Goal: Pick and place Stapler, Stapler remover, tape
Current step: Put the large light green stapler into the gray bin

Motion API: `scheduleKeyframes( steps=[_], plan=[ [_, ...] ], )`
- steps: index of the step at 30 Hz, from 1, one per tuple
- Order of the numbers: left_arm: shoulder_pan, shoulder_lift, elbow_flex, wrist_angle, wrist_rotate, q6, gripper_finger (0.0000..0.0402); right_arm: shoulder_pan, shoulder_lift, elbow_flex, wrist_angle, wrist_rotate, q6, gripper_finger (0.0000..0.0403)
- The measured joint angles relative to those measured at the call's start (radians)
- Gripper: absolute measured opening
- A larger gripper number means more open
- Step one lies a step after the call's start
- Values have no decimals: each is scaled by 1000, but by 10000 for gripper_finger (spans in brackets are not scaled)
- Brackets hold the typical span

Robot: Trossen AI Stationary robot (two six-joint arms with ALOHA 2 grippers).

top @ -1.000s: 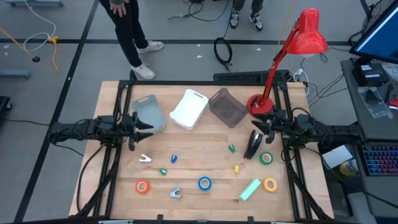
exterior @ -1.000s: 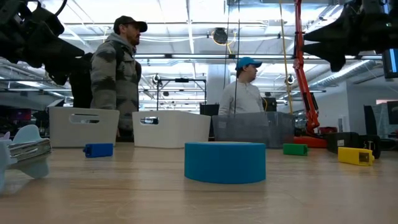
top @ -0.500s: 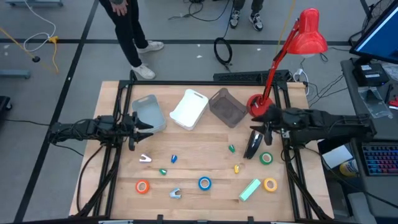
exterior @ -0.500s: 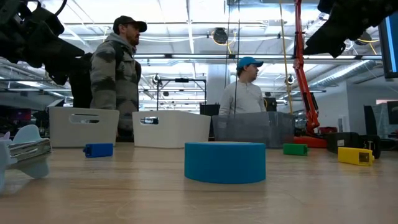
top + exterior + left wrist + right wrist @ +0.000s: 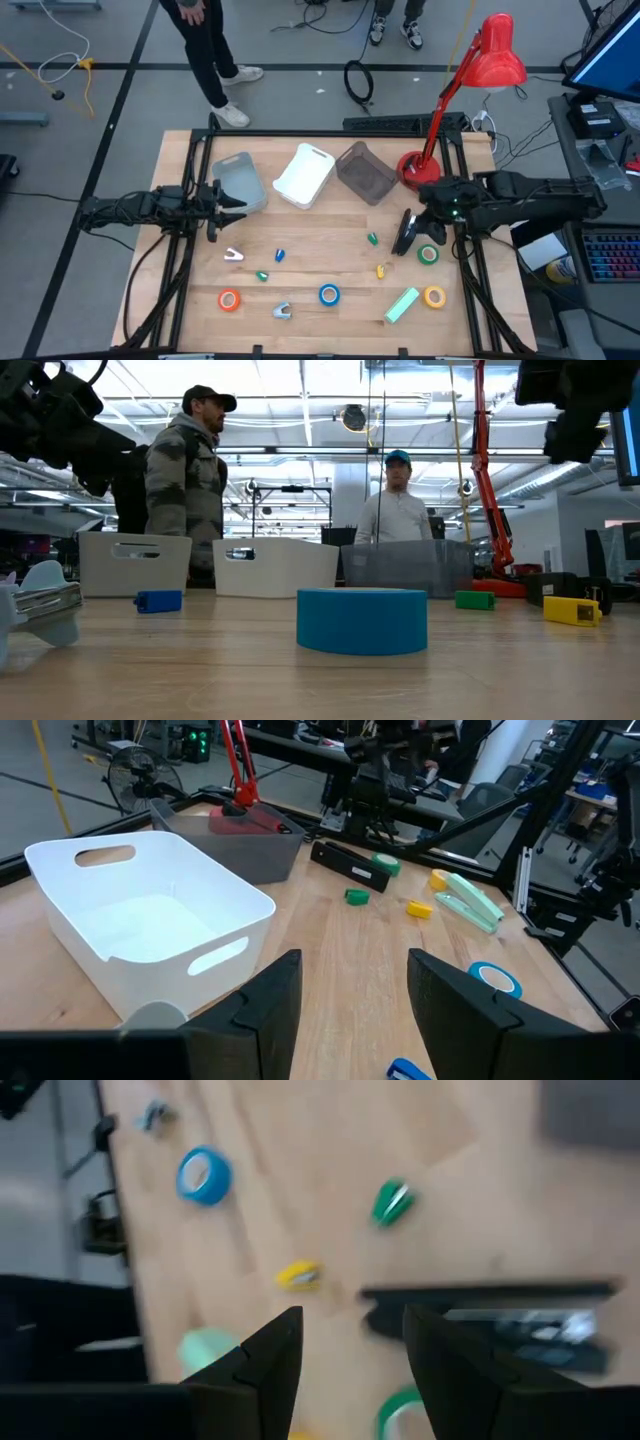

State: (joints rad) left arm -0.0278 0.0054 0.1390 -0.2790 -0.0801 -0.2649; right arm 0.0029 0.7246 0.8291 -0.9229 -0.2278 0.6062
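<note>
A black stapler (image 5: 405, 232) lies flat at the table's right, with a green tape roll (image 5: 429, 254) beside it. Yellow tape (image 5: 434, 296), blue tape (image 5: 329, 294) and orange tape (image 5: 229, 299) lie flat near the front edge. A mint stapler (image 5: 401, 305) lies by the yellow roll. Staple removers lie on the wood: whitish (image 5: 233, 255), grey (image 5: 282, 311). Green and yellow (image 5: 298, 1275) pencil sharpeners lie there too. My right gripper (image 5: 430, 222) hangs open above the black stapler (image 5: 500, 1315), tipped down. My left gripper (image 5: 218, 205) waits open at the table's left, level.
Three bins stand along the far side: a grey-blue one (image 5: 240, 182), a white one (image 5: 304, 175) and a dark grey one (image 5: 365, 172). A red desk lamp (image 5: 418, 165) stands at the far right. Two people stand beyond the far edge. The table's middle is bare wood.
My right gripper has come down and tipped from level to slanting down over the black stapler, rolling a little as it went. Its fingers have stayed open. Nothing on the table has moved.
</note>
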Motion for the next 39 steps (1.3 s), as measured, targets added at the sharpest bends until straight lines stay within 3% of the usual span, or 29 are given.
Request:
scheduleKeyframes(
  steps=[4, 8, 15, 27, 32, 39],
  plan=[
    [0, 0, 0, 0, 0, 0, 184, 10, 0, 0, -3, -92, 87, 166],
    [0, 0, 0, 0, 0, 0, 184, 56, 5, 0, 6, -116, 147, 166],
    [0, 0, 0, 0, 0, 0, 184, 186, 67, 0, 135, -111, 194, 166],
    [0, 0, 0, 0, -1, 0, 184, 396, 297, 0, 266, -109, 194, 166],
    [0, 0, 0, 0, -1, 0, 184, 463, 339, 0, 369, -31, 192, 166],
    [0, 0, 0, 0, -1, 0, 184, 529, 382, 0, 426, -7, 178, 132]
  ],
)
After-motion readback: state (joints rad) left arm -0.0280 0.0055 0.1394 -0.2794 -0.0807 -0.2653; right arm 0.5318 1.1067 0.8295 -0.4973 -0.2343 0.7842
